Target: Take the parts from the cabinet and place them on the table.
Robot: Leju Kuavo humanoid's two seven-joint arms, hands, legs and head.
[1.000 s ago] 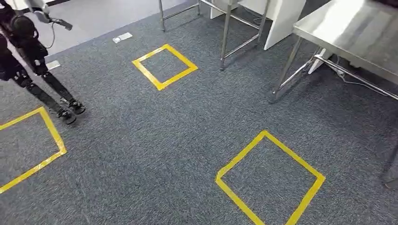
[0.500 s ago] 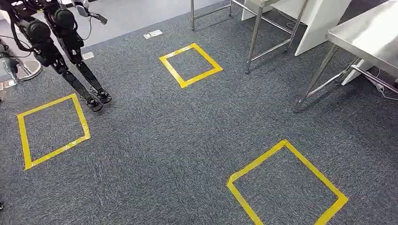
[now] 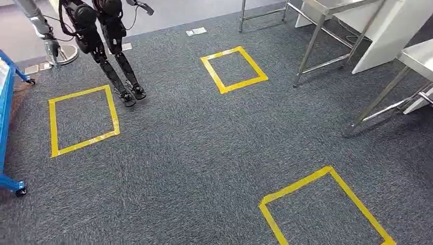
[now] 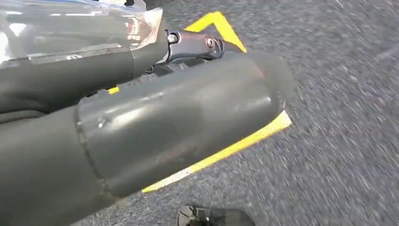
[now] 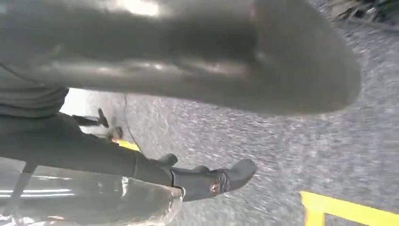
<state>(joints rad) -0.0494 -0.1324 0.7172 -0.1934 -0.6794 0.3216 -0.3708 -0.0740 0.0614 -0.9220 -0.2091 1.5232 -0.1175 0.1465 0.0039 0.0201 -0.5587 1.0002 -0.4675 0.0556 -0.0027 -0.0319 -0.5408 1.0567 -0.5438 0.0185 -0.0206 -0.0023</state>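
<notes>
A: What's nearest?
B: Both hands, seen from the wrists. The left hand (image 4: 141, 117) is open, with clear plastic against its dark fingers (image 4: 193, 44). The right hand (image 5: 188, 94) is open too, with clear plastic against its fingers.

A: And the floor below?
B: Grey carpet (image 3: 194, 153) marked with yellow tape squares: one close at the right (image 3: 327, 204), one at the left (image 3: 81, 120), one farther off (image 3: 234, 69).

A: Beyond those?
B: A blue cart (image 3: 6, 122) at the left edge. Another black legged robot (image 3: 104, 41) stands just beside the left square. At the right, steel tables (image 3: 393, 87) on thin legs, well apart from both hands.
</notes>
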